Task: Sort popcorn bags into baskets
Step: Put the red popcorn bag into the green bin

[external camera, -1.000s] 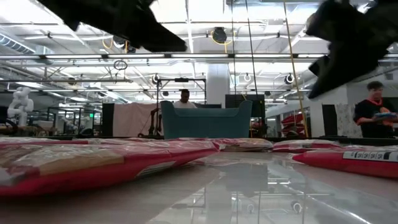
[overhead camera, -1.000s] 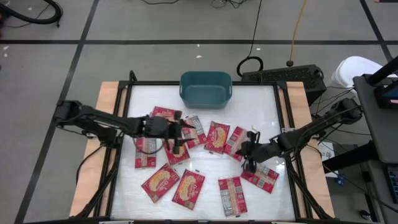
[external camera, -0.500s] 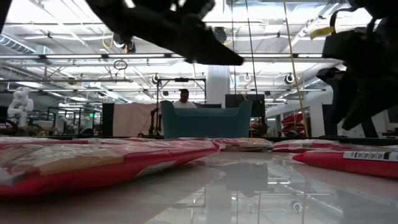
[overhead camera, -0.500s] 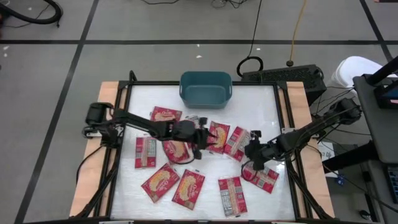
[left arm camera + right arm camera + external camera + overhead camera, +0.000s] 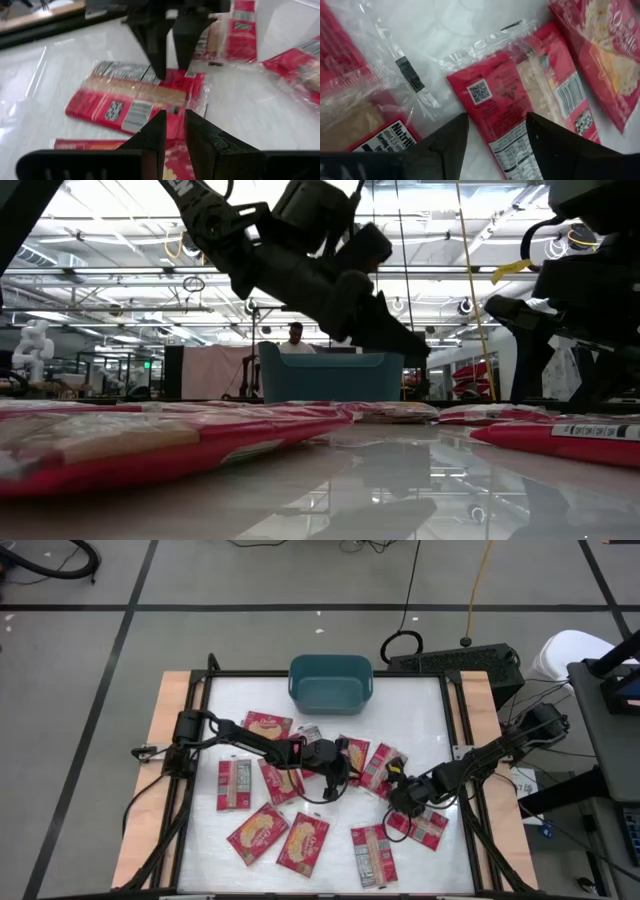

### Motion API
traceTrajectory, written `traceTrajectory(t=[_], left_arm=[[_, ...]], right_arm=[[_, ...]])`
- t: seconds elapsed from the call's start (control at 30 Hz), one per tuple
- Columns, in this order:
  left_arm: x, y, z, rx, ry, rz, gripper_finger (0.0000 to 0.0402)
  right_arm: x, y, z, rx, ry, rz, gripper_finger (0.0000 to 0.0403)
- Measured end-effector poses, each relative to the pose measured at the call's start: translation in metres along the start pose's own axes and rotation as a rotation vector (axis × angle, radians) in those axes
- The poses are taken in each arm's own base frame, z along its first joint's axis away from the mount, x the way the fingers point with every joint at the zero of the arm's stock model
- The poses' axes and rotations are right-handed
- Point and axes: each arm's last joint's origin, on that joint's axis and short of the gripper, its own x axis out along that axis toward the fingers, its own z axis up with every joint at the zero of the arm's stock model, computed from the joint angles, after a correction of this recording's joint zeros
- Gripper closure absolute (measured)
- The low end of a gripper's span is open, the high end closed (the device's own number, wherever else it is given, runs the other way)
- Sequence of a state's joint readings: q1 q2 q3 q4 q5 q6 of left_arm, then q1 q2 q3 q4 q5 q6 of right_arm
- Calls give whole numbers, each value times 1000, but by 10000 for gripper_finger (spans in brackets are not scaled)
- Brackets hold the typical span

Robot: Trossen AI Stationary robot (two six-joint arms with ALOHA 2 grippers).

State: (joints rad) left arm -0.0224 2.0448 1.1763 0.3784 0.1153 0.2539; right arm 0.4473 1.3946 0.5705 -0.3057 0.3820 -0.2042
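Several red popcorn bags (image 5: 303, 842) lie flat across the middle and near part of the white table. The teal basket (image 5: 331, 683) stands at the far edge, also seen in the low view (image 5: 330, 375). My left gripper (image 5: 340, 778) hangs above the middle bags, its fingers (image 5: 200, 142) a narrow gap apart with nothing between them. My right gripper (image 5: 398, 802) is open and low over the left end of a bag with a grey-white panel (image 5: 422, 827). Its fingers (image 5: 447, 145) stand on either side of that bag's QR-code end (image 5: 485, 95).
A black frame (image 5: 452, 740) and wooden strips (image 5: 172, 700) border the table. A bare white stretch (image 5: 420, 710) lies right of the basket. A cable coil and a black box (image 5: 455, 660) sit beyond the far edge. People (image 5: 296, 335) show in the room behind.
My left gripper has swept from the left-hand bags toward the table's right edge and now hangs over the middle bags, lower in the low view. My right gripper has come down toward the bags and shifted slightly toward the near edge. No bag has moved.
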Motion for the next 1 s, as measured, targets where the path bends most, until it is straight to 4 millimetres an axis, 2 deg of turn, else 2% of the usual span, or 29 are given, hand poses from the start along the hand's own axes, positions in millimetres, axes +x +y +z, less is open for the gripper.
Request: traceTrajectory(t=[0.1, 0.2, 0.47, 0.67, 0.83, 0.9, 1.0], left_arm=[[0, 2, -4, -18, 30, 1, 330], [0, 4, -6, -24, 45, 2, 330], [0, 3, -5, -42, 46, -1, 330], [-3, -17, 9, 15, -2, -34, 330], [-1, -50, 17, 233, -33, -71, 328], [-1, -63, 19, 317, -30, -57, 318], [-1, -79, 22, 395, -29, -3, 282]], right_arm=[[6, 1, 3, -36, -2, -19, 214], [10, 1, 5, -34, -19, -24, 243], [12, -1, 13, 43, -93, -40, 387], [4, -6, 18, 145, -171, -40, 397], [-14, -14, 22, 265, -263, -29, 402], [-21, -15, 23, 299, -301, 9, 402], [-30, -17, 24, 336, -356, 65, 403]])
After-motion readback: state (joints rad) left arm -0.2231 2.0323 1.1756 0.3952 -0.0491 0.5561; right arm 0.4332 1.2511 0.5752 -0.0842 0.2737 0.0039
